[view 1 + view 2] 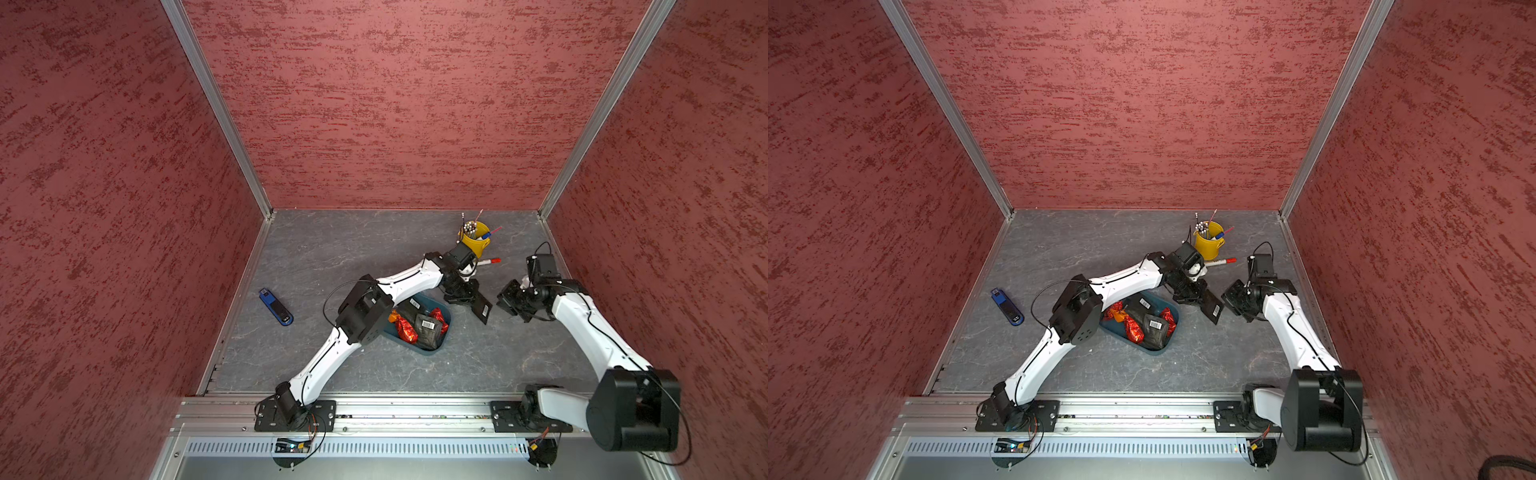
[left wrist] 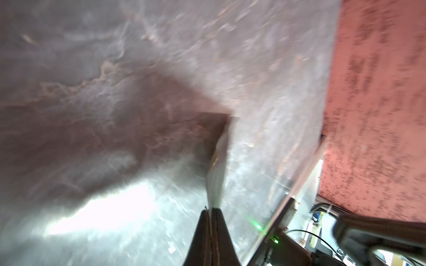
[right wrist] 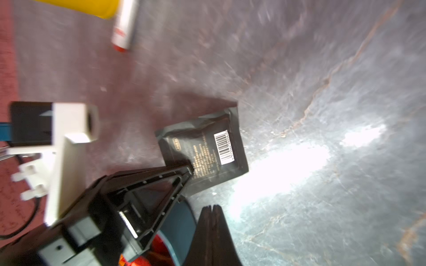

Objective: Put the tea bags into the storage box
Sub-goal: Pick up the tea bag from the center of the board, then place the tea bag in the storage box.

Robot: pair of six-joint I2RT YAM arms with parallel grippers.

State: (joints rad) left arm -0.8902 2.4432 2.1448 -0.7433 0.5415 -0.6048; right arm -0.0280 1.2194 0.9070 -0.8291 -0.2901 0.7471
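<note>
While most of the tea bags (image 1: pixel 428 330) already lie in the storage box (image 1: pixel 430 350), one is outside it, so I judge the task to be nearly finished, with one carry and drop left.

Near the left edge of the bench (image 1: pixel 316 249) lies a blue block (image 1: pixel 276 306), which is no part of the job. No loose packet shows on the bare bench around it.

About mid-bench sits the storage box, a shallow dark teal tray. Its left part is hidden under the left arm (image 1: pixel 365 311). What shows inside it is an orange wrapper (image 1: pixel 393 316), two crinkly red foil pouches (image 1: pixel 406 328) and flat black squares with white barcode labels, overlapping one another.

Just beside the box's right far corner, the left gripper (image 1: pixel 467 297) is clamped on a corner of the last black packet (image 1: pixel 482 307). The right wrist view shows the packet (image 3: pixel 207 147) flat, slightly creased, barcode up. It throws a shadow on the bench, but I cannot tell whether it is fully lifted.

Just right of it, the right gripper (image 3: pixel 212 208) is pressed closed on nothing.

Toward the far right corner stand a yellow cup (image 1: pixel 478 243) and, beside it, a marker pen (image 1: pixel 489 261).
</note>
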